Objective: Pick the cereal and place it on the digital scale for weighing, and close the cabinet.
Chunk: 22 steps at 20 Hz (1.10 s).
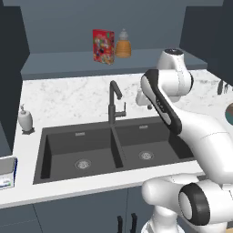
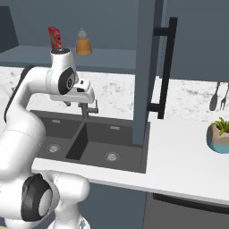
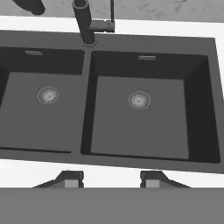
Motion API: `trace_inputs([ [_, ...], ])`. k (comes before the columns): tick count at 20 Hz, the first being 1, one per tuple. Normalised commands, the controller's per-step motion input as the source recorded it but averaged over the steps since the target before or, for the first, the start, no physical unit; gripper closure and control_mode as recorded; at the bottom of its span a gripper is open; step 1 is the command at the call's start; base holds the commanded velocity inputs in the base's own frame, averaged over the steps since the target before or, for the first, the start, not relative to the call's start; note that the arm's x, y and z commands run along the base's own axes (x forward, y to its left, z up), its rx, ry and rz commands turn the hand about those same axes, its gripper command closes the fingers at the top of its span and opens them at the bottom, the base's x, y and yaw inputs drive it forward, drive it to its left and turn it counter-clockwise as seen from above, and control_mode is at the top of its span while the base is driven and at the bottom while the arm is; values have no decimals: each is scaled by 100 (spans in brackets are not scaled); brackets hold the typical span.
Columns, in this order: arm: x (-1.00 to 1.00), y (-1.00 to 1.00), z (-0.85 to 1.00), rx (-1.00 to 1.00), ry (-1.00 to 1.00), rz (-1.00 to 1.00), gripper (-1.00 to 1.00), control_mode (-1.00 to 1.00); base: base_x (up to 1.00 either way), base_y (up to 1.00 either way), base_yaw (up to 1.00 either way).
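The cereal (image 1: 103,46) (image 2: 55,38) is a small red box with coloured dots. It stands upright on the shelf inside the open slate-blue cabinet (image 1: 59,18). The cabinet door (image 2: 146,67) swings out toward me, its long black handle (image 2: 166,67) facing right. At the far left counter edge lies the digital scale (image 1: 7,173), grey-topped with a blue side. My gripper (image 3: 111,179) hangs above the double sink (image 3: 199,153), pointing down, well below and in front of the cereal. It is open, with nothing between its fingers.
An amber bottle (image 1: 123,44) stands right beside the cereal on the shelf. A black faucet (image 1: 113,102) rises behind the sink, close to my hand. A white soap dispenser (image 1: 25,120) sits on the left counter. A potted plant (image 2: 219,134) and hanging utensils (image 2: 217,96) are at the right.
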Motion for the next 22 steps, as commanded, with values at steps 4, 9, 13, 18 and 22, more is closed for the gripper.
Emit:
trace_inputs([
  [4, -23, 0, 0, 0, -3, 0, -100, -100, 0, 0, 0],
  [9, -65, 0, 18, 2, -35, 4, -100, -100, 0, 0, 0],
  [13, -62, 0, 80, 8, -51, 8, -100, -100, 0, 0, 0],
  [18, -40, 1, 90, 7, -47, 14, -100, -100, 0, 0, 0],
  [22, -14, 7, 94, 1, -42, 14, -100, -100, 0, 0, 0],
])
